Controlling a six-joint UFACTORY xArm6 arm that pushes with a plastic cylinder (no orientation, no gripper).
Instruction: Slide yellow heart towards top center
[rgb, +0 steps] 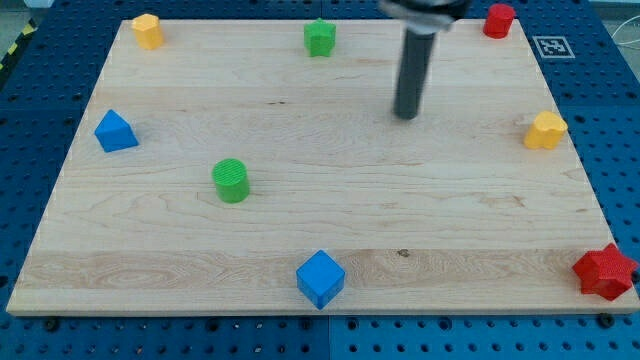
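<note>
The yellow heart (545, 131) lies near the board's right edge, a little above mid-height. My tip (406, 116) rests on the wooden board (330, 215) right of centre in the upper half. It is well to the left of the heart and touches no block. The green star (320, 37) sits at the top centre, up and to the left of my tip.
A yellow pentagon (147, 31) is at the top left and a red block (499, 20) at the top right. A blue triangle (115, 131) is at the left, a green cylinder (232, 180) left of centre, a blue cube (320, 278) at the bottom, and a red star (604, 271) at the bottom right.
</note>
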